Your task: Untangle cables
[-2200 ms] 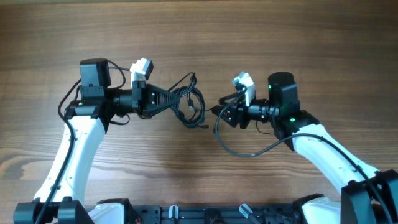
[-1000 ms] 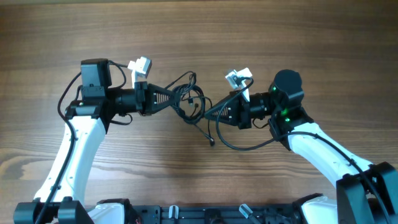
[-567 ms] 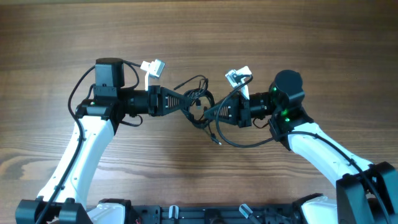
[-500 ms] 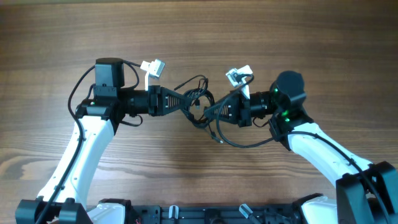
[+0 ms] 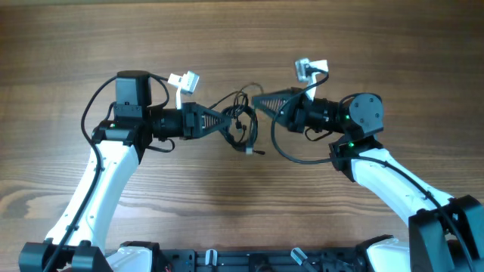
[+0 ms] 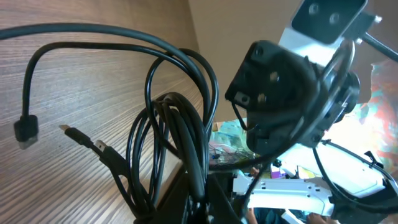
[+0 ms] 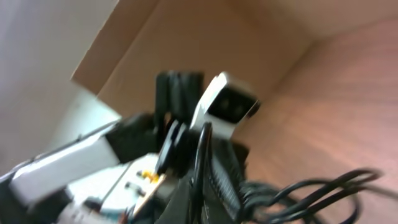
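Overhead | left gripper clamped on cables | right gripper clamped on cables too

1. Overhead looks straight down on the wooden table, with the cables mid-frame.
2. Left wrist sits hard against the cables, facing the right arm beyond them.
3. Right wrist, blurred and close to the cables, faces the left arm.
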Robot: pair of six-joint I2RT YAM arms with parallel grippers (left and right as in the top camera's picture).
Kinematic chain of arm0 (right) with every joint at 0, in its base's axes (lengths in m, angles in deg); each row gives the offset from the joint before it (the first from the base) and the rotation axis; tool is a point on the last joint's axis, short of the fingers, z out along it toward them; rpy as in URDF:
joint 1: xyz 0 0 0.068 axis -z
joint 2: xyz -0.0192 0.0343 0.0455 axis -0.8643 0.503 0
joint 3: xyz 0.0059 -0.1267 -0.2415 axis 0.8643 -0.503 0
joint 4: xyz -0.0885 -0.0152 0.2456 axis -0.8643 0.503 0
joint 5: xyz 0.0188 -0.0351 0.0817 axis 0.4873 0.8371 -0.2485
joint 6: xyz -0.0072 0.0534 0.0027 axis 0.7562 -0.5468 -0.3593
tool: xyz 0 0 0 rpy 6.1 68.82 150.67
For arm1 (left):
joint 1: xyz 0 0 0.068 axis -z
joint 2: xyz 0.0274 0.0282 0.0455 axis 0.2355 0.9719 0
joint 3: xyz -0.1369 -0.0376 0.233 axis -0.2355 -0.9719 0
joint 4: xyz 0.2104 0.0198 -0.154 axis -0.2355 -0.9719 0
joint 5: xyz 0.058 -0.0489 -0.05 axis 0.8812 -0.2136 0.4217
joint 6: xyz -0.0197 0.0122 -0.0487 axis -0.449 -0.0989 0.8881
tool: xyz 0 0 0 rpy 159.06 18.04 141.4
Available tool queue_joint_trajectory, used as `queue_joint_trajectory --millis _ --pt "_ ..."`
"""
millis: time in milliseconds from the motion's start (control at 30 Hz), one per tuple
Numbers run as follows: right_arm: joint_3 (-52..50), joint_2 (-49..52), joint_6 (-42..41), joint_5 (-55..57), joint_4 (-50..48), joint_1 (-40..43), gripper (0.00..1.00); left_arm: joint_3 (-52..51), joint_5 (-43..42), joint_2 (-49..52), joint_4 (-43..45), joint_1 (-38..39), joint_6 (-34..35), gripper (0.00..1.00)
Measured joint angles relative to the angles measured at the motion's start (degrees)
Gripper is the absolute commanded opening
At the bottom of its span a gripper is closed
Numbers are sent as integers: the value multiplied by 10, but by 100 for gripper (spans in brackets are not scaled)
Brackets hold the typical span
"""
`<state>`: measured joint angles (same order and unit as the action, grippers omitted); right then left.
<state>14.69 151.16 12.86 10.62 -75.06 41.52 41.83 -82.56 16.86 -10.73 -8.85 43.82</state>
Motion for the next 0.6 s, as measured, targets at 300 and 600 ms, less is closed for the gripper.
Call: queue_joint_trajectory --millis 300,600 --pt "0 0 57 176 130 -2 5 0 20 0 -2 0 123 4" --pt "0 0 113 280 176 -102 5 0 120 0 14 0 315 4"
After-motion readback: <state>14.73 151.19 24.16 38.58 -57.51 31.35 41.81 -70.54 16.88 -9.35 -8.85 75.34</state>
